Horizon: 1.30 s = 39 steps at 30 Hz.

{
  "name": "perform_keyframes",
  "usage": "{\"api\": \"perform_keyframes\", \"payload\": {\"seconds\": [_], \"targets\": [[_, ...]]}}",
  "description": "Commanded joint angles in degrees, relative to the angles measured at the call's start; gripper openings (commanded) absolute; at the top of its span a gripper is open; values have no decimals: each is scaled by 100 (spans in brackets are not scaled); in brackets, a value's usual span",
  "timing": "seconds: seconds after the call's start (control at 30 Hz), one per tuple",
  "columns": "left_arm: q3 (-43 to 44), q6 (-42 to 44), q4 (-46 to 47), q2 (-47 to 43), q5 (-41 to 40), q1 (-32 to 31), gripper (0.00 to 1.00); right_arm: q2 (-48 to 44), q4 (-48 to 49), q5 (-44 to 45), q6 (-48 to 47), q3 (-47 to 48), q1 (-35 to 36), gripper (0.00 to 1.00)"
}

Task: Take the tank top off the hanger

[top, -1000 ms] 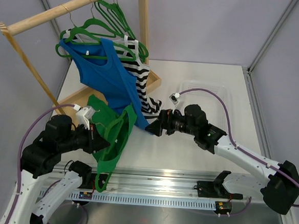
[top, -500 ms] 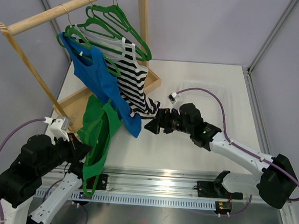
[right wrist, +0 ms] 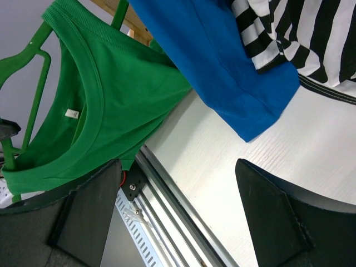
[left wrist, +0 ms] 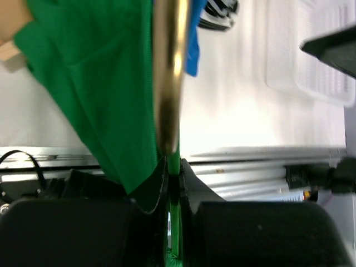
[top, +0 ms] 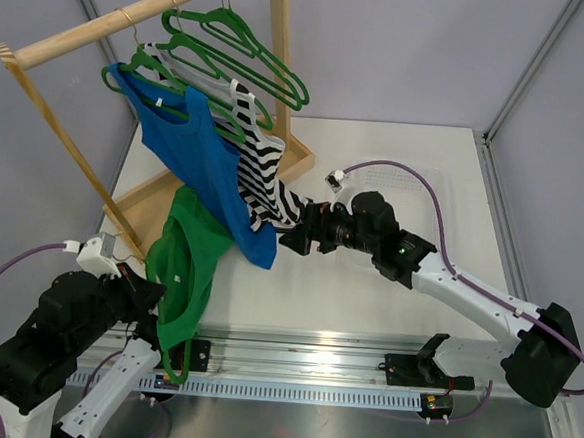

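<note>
A green tank top [top: 184, 262] hangs on a green hanger whose stem [left wrist: 173, 178] is clamped in my left gripper [top: 151, 294], low at the near left, off the rack. In the left wrist view the jaws are shut on the hanger stem, with its brass hook [left wrist: 168, 72] above and green cloth [left wrist: 89, 83] to the left. My right gripper [top: 292, 241] is open and empty over the table, just right of the green top and by the blue top's hem. The right wrist view shows the green top [right wrist: 111, 105] and the hanger arm [right wrist: 34, 105] beyond its open fingers [right wrist: 89, 217].
A blue tank top [top: 206, 163] and a striped top [top: 265, 172] hang on the wooden rack [top: 115, 21] with empty green hangers [top: 244, 50]. The rack's base frame [top: 301, 160] lies on the table. A clear tray [left wrist: 306, 55] sits at the right. The metal rail [top: 312, 366] runs along the near edge.
My left arm has pulled back toward the near left with the hanger and green top. The blue and striped tops swung slightly left. The right gripper shifted slightly toward the far side.
</note>
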Motion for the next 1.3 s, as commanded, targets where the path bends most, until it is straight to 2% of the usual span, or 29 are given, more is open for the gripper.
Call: {"api": "perform_keyframes", "payload": {"seconds": [0.0,0.17,0.27,0.37,0.4,0.47,0.5,0.53,0.63,0.67,0.73,0.87,0.97,1.1,1.27], "targets": [[132,-821,-687,-200,-1055,0,0,62,-118,52,-173,373,58,91],[491,-778,-415,-596,-854,70,0,176,-259,52,-234,461,58,92],[607,-410,-64,-885,-434,79,0,212,-364,35,-235,496,58,92],[476,108,427,-1210,514,123,0,212,-417,43,-226,505,67,92],[318,214,551,-1281,1152,149,0,203,-452,43,-226,522,58,92],[124,469,806,-1405,1876,228,0,133,-496,61,-235,549,67,92],[-77,531,859,-1414,2593,281,0,98,-522,52,-252,584,50,92],[-166,619,964,-1440,2896,351,0,2,-505,0,-278,593,58,92],[-710,313,1491,-1537,3697,430,0,-183,-347,-535,-410,637,67,92],[-825,260,1588,-1493,3795,448,0,-219,-303,-754,-428,637,93,92],[-1088,163,1755,-1344,3875,492,0,-315,-364,-617,-542,645,190,92],[-1475,153,1958,-633,3769,519,0,-298,-680,479,-937,698,593,92],[-1468,250,2151,-438,3725,519,0,-184,-856,982,-1121,768,743,90],[-1572,294,2449,-79,4014,519,0,175,-910,1002,-1351,952,875,83],[-1784,312,2696,10,4366,519,0,519,-778,1001,-1526,1129,981,82]]}}
